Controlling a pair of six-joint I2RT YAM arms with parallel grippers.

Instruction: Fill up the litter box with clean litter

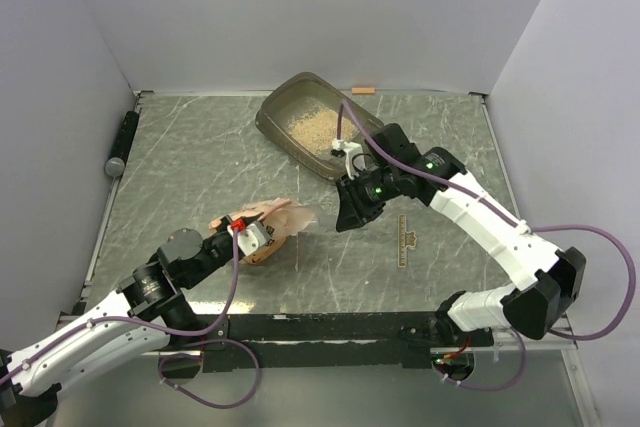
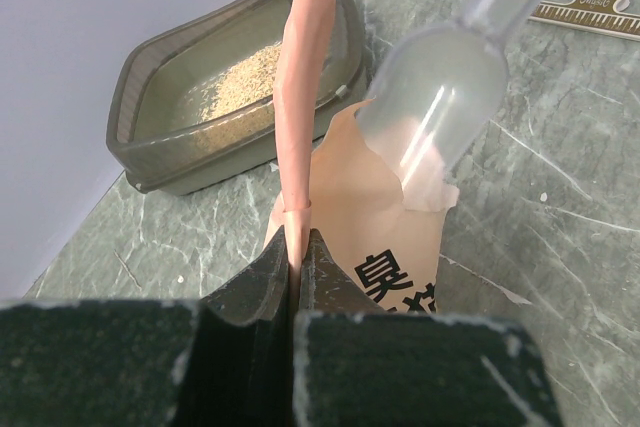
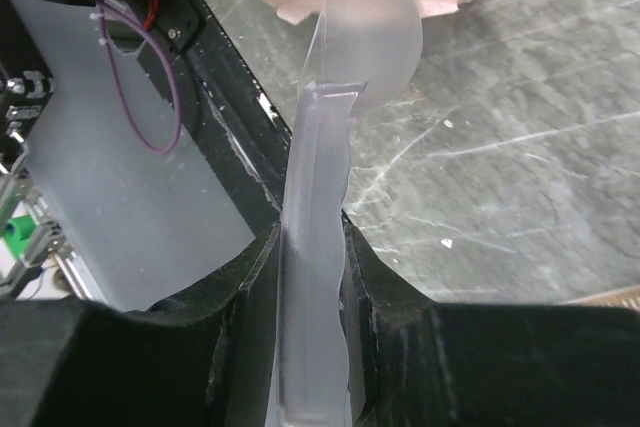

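Your left gripper (image 2: 297, 259) pinches the bag (image 2: 372, 215) at seven o'clock, your right gripper (image 3: 312, 239) clamps the seemingly empty scoop (image 2: 435, 97), so a sagging rim could spill litter (image 1: 311, 127) short of the twelve-o'clock litter box (image 1: 274, 123).

A grey-green marbled tabletop (image 1: 190, 177) sits enclosed by plain pale walls (image 1: 300, 7) on three sides, evenly lit

Left wrist view: the translucent scoop (image 2: 435, 97) is appearing blurred, its handle running past the top edge; the left gripper (image 2: 298, 245) is covering the lower print of the pink bag (image 2: 370, 207). Right wrist view: the top edge is cropping the bag.
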